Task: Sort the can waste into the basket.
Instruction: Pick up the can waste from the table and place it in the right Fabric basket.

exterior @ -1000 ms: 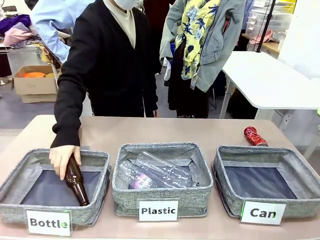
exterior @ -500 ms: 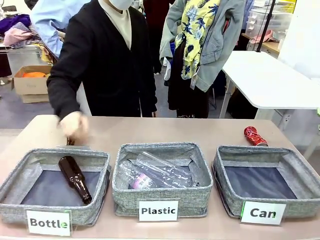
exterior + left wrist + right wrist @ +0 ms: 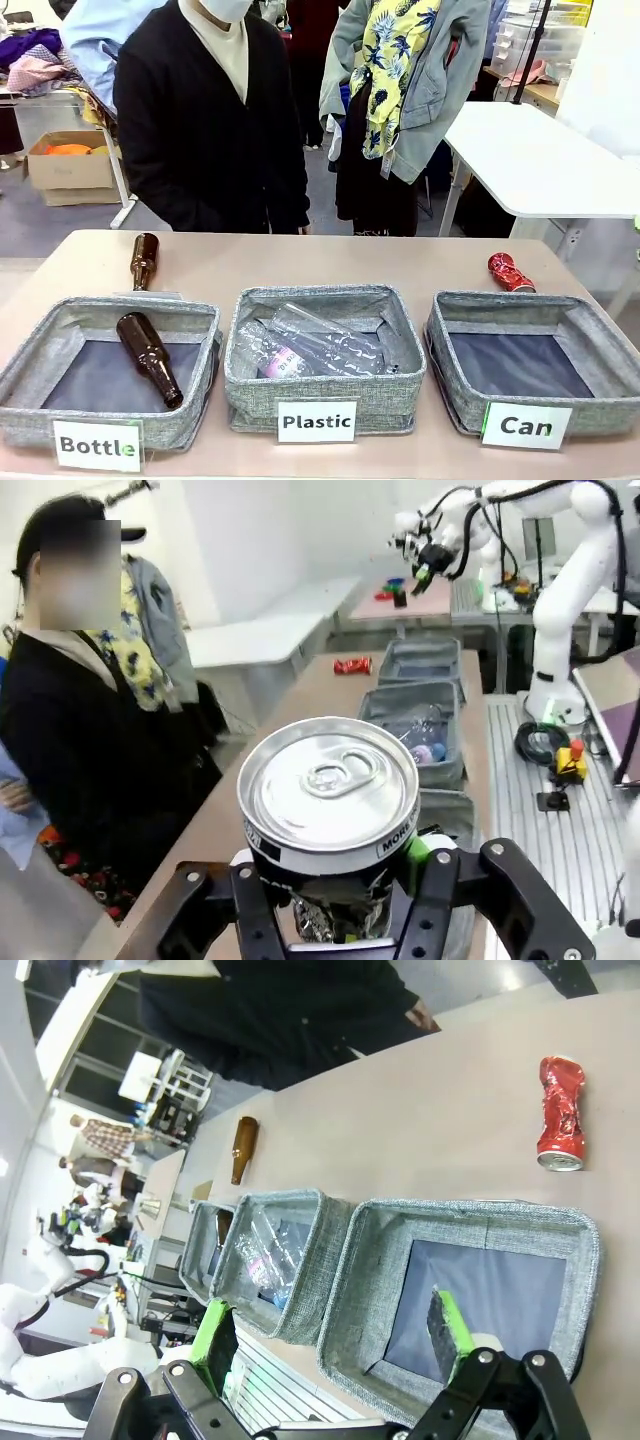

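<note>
Cans are in two places. The grey basket (image 3: pixel 595 400) labelled "Can" is the landmark, and its dark floor is bare. The crushed red can (image 3: pixel 510 272) lies on the worktop (image 3: pixel 330 260) just beyond the basket's far rim, not touching it.

The black can (image 3: pixel 330 800) is well apart from the basket, past the other end of the row of bins. There the left end effector (image 3: pixel 335 880) has its fingers clamped on the can's sides. The can points along the fingers, with its silver lid and pull tab facing the wrist camera.

The right end effector (image 3: pixel 330 1332) hangs short of the near side of the basket. Its jaws are spread wide and hold nothing, and one green pad (image 3: pixel 445 1325) shows against the dark floor.

Next to the basket, on the robot's left, is the "Plastic" bin (image 3: pixel 250 385) with clear bottles (image 3: pixel 310 345) lying in it. The "Bottle" bin (image 3: pixel 175 425) comes after that, farthest from the basket, with a brown bottle (image 3: pixel 148 355) lying at a slant inside. A second brown bottle (image 3: pixel 144 260) lies on the worktop just behind that bin.

A person (image 3: pixel 210 130) in a dark cardigan stands at the far edge, well to the left of the basket.
</note>
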